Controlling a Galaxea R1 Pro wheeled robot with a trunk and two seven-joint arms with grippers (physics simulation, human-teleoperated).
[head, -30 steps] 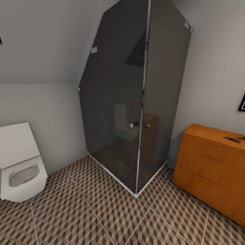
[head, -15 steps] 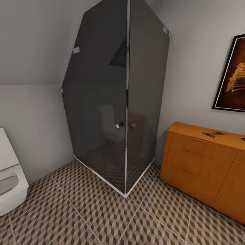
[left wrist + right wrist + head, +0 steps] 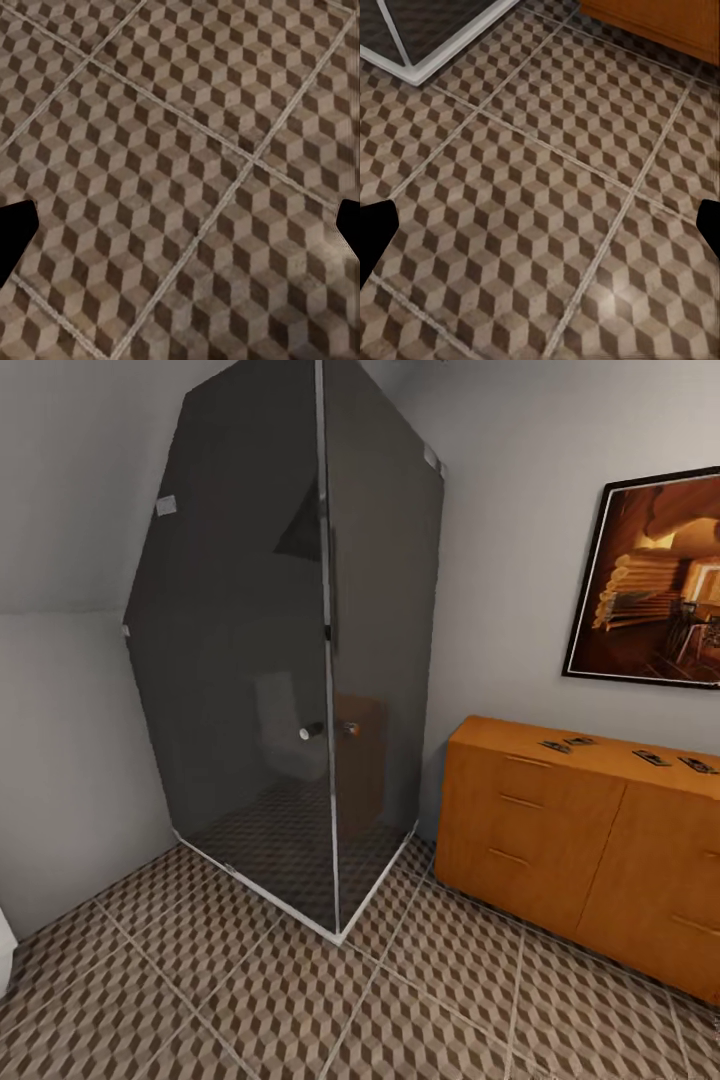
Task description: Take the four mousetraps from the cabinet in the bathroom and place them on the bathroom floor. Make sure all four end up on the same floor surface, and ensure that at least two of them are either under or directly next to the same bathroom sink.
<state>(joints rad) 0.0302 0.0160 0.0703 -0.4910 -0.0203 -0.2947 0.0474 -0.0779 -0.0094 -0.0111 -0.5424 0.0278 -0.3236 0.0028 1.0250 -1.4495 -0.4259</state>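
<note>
Four mousetraps (image 3: 620, 752) lie in a row on top of the cabinet (image 3: 560, 830), far right. My left hand (image 3: 180, 225) and right hand (image 3: 540, 225) hang spread over the bathroom floor (image 3: 300, 990), holding nothing.

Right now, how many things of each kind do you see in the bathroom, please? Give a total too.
Mousetraps on top of the cabinet: 4 ()
Cabinet, orange-brown wood: 1
Glass shower enclosure, dark: 1
Framed picture on the wall: 1
Total: 7
</note>
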